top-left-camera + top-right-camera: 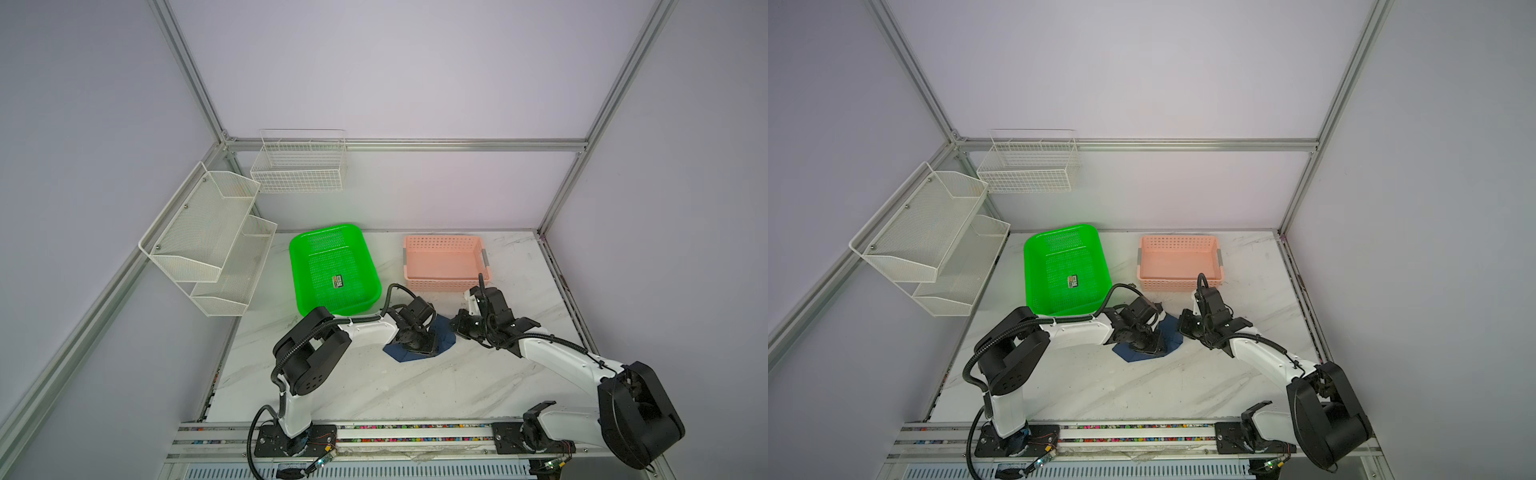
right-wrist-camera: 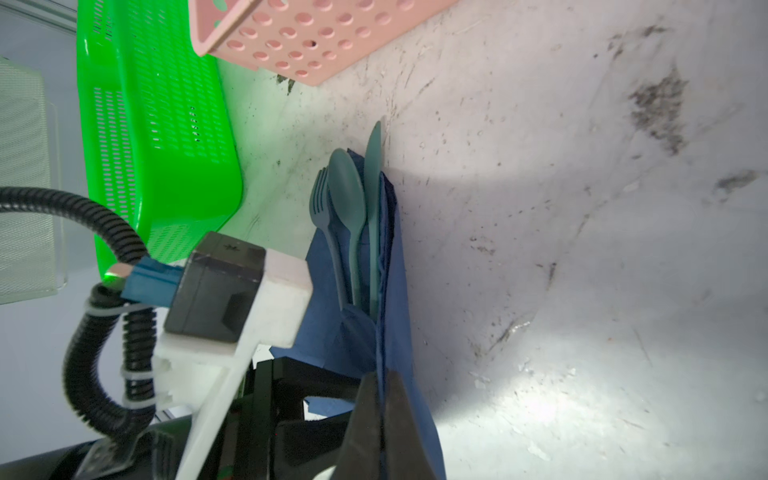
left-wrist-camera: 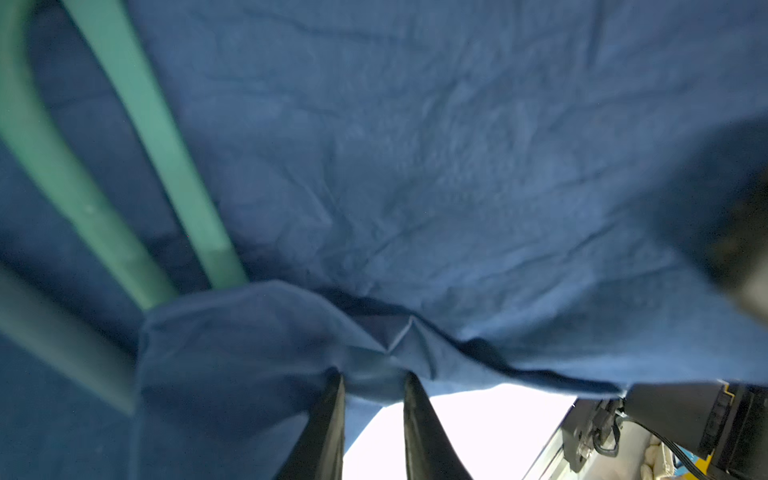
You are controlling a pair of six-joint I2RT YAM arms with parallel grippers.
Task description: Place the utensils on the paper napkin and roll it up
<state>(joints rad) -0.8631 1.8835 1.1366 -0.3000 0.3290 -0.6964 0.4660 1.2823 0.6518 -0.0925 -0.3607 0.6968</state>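
Note:
The dark navy paper napkin point(image 1: 444, 337) point(image 1: 1173, 336) lies partly folded on the marble table between both arms. In the right wrist view the teal utensils rest on it side by side: a fork point(image 2: 321, 199), a spoon point(image 2: 347, 187) and a knife point(image 2: 373, 166), their heads poking past the napkin's point(image 2: 399, 291) far edge. My right gripper point(image 2: 380, 386) point(image 1: 456, 326) is shut on a raised napkin edge. My left gripper point(image 3: 374, 386) point(image 1: 419, 347) is part open at a bunched napkin point(image 3: 415, 166) fold, beside the utensil handles point(image 3: 166, 166). The left arm hides the utensils in both top views.
A green basket point(image 1: 324, 228) point(image 2: 158, 124) holding a small printed card point(image 1: 339, 281) stands behind the left arm. A pink basket point(image 1: 442, 237) point(image 2: 299, 37) stands behind the right gripper. White mesh shelves point(image 1: 208, 237) and a wire basket point(image 1: 299, 166) hang at the back left.

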